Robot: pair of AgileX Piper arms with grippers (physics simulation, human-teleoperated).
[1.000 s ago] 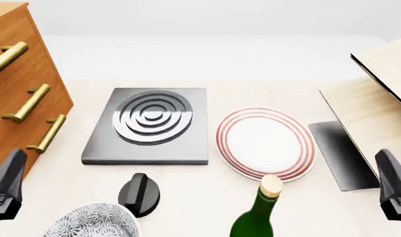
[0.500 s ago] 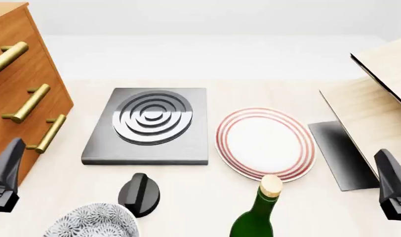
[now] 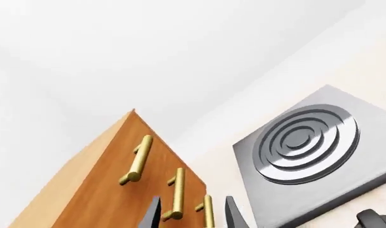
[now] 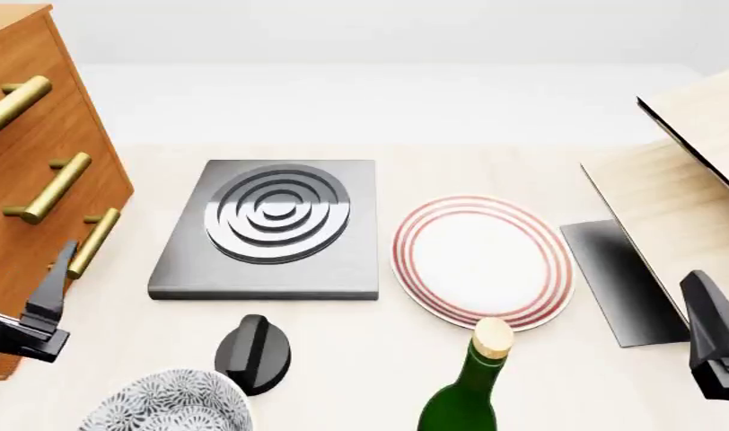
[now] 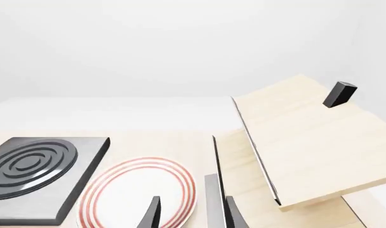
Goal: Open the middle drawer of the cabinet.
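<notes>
The middle drawer (image 4: 35,193) sits shut in the cabinet (image 4: 30,108), at about 9 o'clock in the front view, at the left edge of the counter (image 4: 377,359); its brass bar handle (image 4: 51,189) lies between the handle of the uppermost drawer (image 4: 12,106) and the handle of the lowest drawer (image 4: 92,242); all three fronts look flush with each other. In the left wrist view the same middle handle (image 3: 177,194) stands between the two dark fingertips (image 3: 153,213), but farther off, not touched.

The left tool (image 4: 48,305) hangs just in front of the lower part of the cabinet, at about 8 o'clock, close to the lowest handle but apart from it; its fingers stand apart with a narrow gap and hold nothing.

Toward the centre lies a grey hob plate (image 4: 268,229) with concentric rings; at 6 to 7 o'clock from it there is a black knob (image 4: 252,355), and below that a patterned bowl (image 4: 167,404) cut by the lower edge. To the right of the hob rests a white plate with red rings (image 4: 482,260); a green bottle with a cork (image 4: 470,386) stands at about 6 o'clock, its top overlapping the rim of the plate in the picture.

At 3 o'clock a pale wood box (image 4: 688,171) with a dark panel (image 4: 616,278) fills the right side; the right tool (image 4: 715,346) waits at 4 o'clock; in the right wrist view its fingertips (image 5: 153,213) are parted and empty.
</notes>
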